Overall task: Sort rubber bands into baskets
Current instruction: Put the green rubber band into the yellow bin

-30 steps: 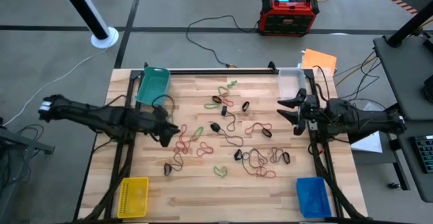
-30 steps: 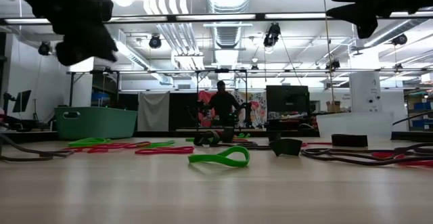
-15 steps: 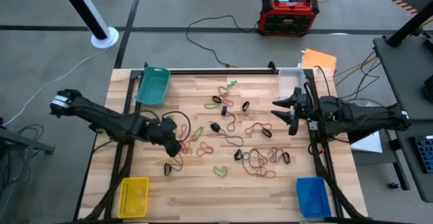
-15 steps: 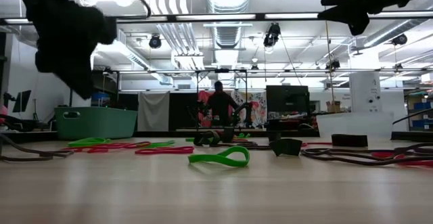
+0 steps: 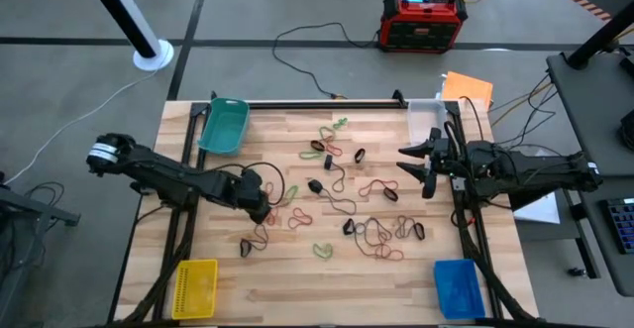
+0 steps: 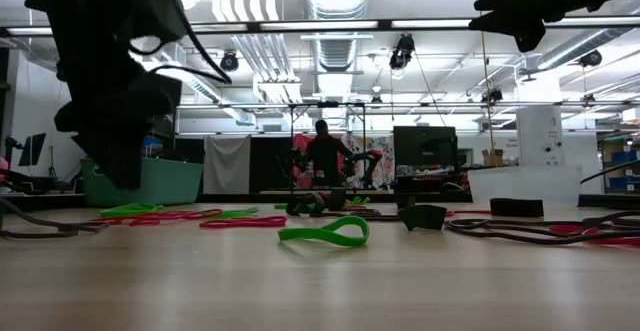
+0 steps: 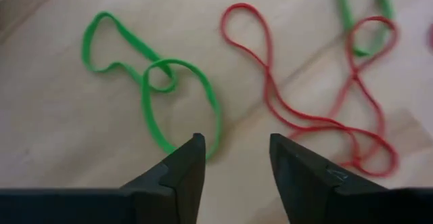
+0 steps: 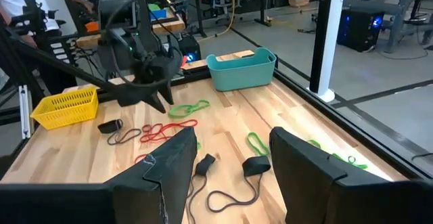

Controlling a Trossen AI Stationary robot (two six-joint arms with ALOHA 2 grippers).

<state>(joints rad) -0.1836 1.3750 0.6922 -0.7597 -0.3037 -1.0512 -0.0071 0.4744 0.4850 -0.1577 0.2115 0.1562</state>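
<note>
Many rubber bands (image 5: 347, 204) in red, green, black and brown lie loose on the wooden table. My left gripper (image 5: 263, 211) points steeply down, open, just above a twisted green band (image 7: 152, 82) and a long red band (image 7: 304, 109); its fingertips (image 7: 233, 146) touch neither. It also shows as a dark shape in the low view (image 6: 115, 166). My right gripper (image 5: 416, 167) waits open and level above the table's right side. The baskets stand at the corners: teal (image 5: 224, 125), clear (image 5: 428, 118), yellow (image 5: 195, 288), blue (image 5: 459, 288).
A red-and-black box (image 5: 423, 21) with cables sits on the floor beyond the far edge. An orange sheet (image 5: 468, 87) lies off the far right corner. Bare wood lies along the near edge between the yellow and blue baskets. A person (image 6: 322, 156) stands far back in the room.
My left gripper has come down toward the table and a little toward its near edge, tipping from a shallow slant to point steeply down over the green and red bands. The bands lie where they were.
</note>
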